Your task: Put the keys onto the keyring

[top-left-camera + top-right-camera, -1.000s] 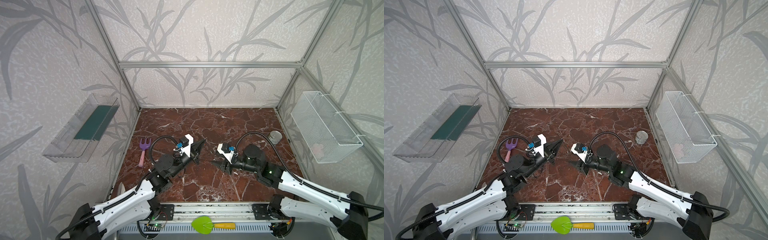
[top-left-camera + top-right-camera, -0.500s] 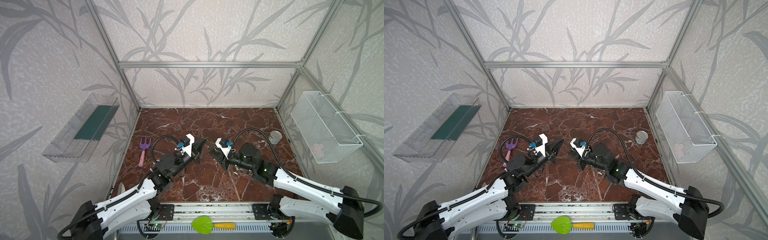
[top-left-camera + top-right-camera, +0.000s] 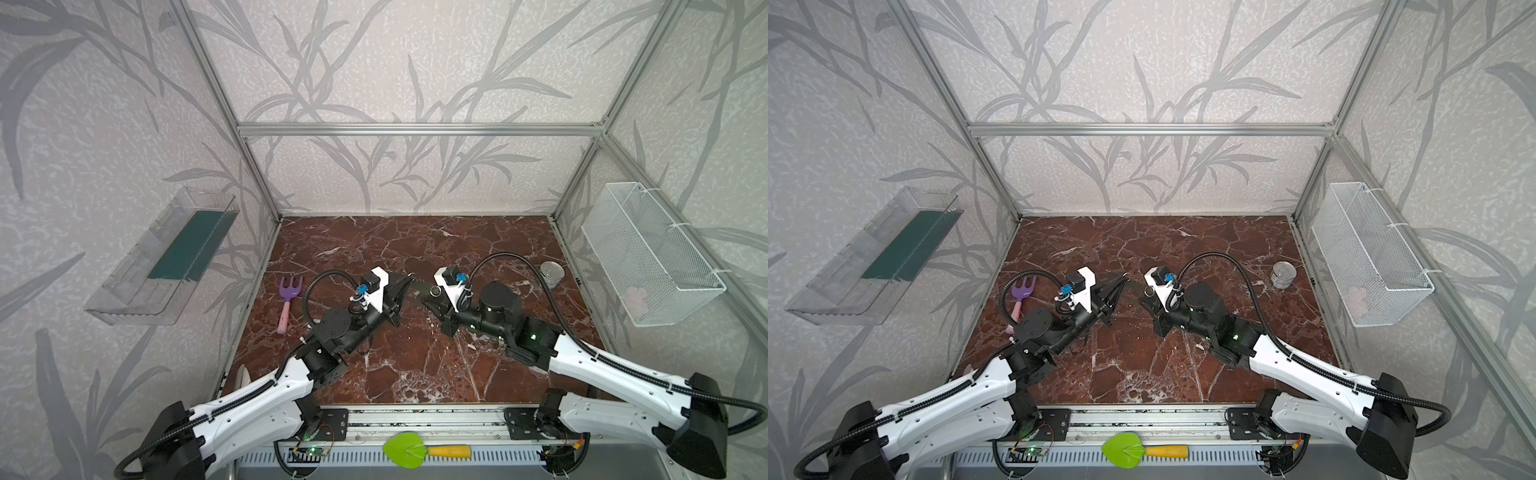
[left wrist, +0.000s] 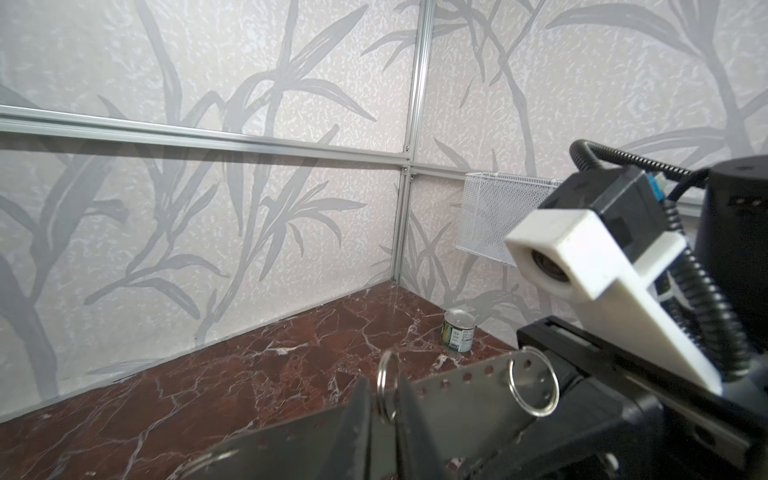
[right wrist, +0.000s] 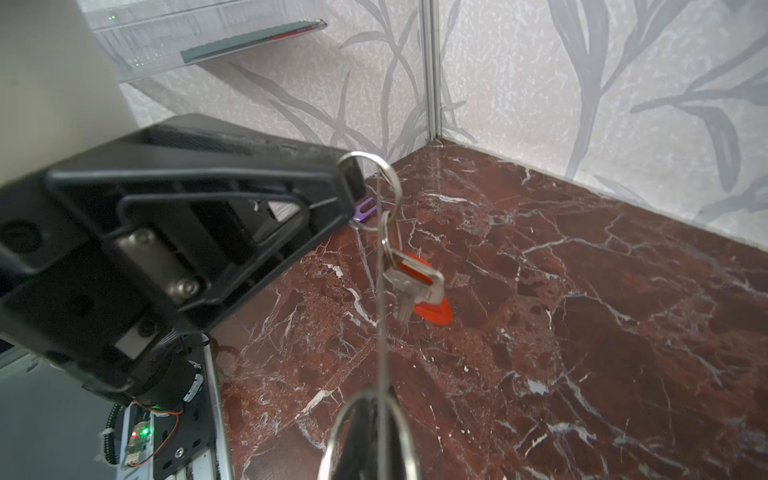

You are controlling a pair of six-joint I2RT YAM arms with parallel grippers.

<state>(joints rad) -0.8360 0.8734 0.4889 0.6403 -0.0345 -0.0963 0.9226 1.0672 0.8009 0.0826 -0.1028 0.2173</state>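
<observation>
the keyring is held in the air above the marble floor, stretched between the two arms near the middle of the workspace. in the left wrist view it is seen as a flat grey plate with a row of small holes along one edge. in the right wrist view it is seen edge-on as a thin line.

the right gripper is closed fully on one end of the keyring. a first split ring is seen against the plate just beside those jaws.

the left gripper is set further along the plate. its jaws are seen a narrow gap apart, with a second split ring standing edge-on between them. whether that ring is gripped cannot be told.

the keys are seen hanging below the second split ring, just beside the left gripper's tip and clear of the floor, with the red tag behind the silver key.

a purple toy rake is laid on the floor left of the arms, and a small tin is stood near the right wall, well apart from both grippers.
</observation>
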